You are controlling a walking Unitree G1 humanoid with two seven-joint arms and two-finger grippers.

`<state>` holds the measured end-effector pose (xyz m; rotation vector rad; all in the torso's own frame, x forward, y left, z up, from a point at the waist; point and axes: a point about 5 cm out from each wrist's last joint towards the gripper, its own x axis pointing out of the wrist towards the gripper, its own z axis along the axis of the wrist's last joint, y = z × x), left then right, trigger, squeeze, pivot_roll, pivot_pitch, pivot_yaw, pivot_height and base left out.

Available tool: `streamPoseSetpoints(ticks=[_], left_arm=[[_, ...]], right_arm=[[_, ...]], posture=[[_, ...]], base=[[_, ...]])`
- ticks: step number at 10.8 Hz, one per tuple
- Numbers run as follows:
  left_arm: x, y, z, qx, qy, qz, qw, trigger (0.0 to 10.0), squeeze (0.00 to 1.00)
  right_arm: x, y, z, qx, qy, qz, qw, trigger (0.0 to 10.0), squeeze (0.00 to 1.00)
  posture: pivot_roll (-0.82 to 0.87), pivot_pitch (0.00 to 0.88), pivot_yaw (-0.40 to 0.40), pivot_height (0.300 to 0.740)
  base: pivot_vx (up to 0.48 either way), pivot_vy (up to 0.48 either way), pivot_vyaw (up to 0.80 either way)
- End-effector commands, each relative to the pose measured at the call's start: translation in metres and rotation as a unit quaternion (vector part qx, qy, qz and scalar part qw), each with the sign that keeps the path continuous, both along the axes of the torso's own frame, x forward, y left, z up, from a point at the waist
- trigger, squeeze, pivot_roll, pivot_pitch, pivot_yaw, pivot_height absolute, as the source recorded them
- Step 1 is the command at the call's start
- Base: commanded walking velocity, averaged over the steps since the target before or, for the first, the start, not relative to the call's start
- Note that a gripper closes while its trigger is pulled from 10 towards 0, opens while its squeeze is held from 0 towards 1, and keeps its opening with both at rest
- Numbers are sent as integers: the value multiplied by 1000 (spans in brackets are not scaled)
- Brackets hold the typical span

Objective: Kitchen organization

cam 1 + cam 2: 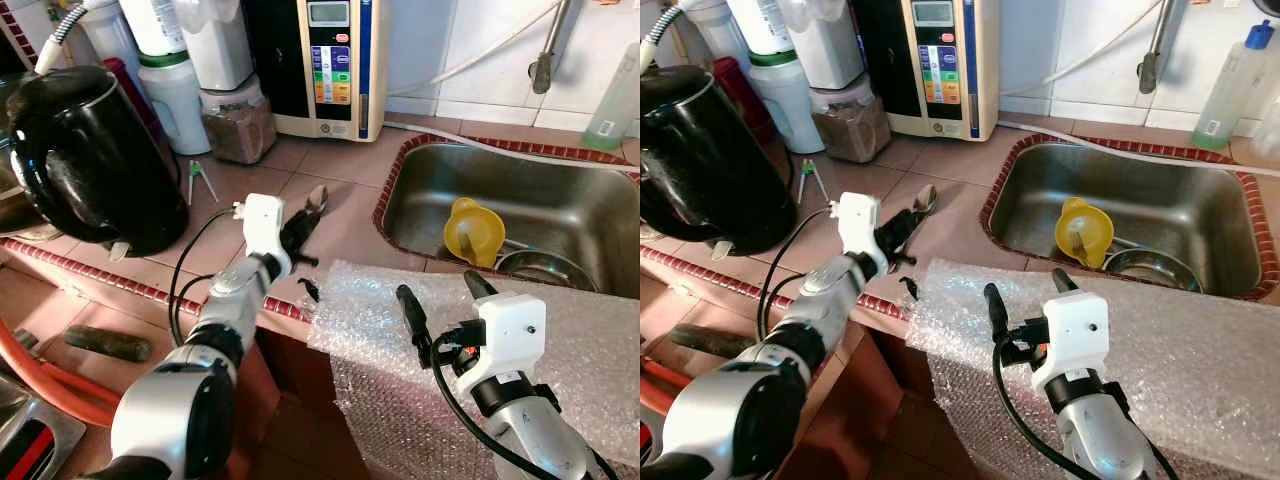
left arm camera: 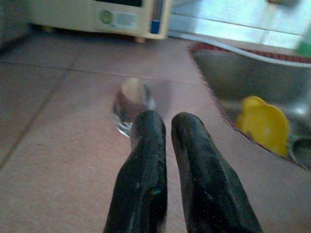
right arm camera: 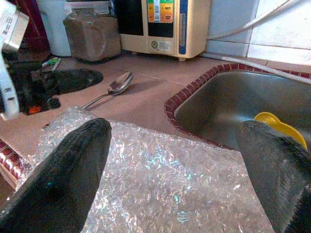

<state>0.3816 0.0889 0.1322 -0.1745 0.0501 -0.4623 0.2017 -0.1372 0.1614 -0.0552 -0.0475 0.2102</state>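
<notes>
Nearest, our right gripper [image 1: 436, 292] hovers over the bubble wrap [image 1: 560, 350], jaws wide apart. Farther left, our left gripper [image 2: 167, 128] has its jaws nearly together at the spoon [image 3: 114, 87] on the tabletop [image 1: 345, 215] — we should part them wider first, then straddle the handle squarely.

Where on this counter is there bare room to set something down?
Bare tile lies between the spoon, the sink rim and the water unit. The back left is crowded: kettle, jar and bottles. Bubble wrap covers the front edge.
</notes>
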Motion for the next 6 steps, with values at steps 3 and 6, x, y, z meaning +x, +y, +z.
streamPoseSetpoints(ticks=[3,6], left_arm=[[3,-7,2,5,23,12,1000,10000,1000],[5,-15,5,14,27,16,999,10000,1000]], right_arm=[[-7,1,1,4,1,-5,1000,10000,0],[-11,-1,0,3,9,-10,1000,10000,0]], posture=[[-223,41,130,740],[-245,45,127,740]], base=[[0,0,0],[0,0,0]])
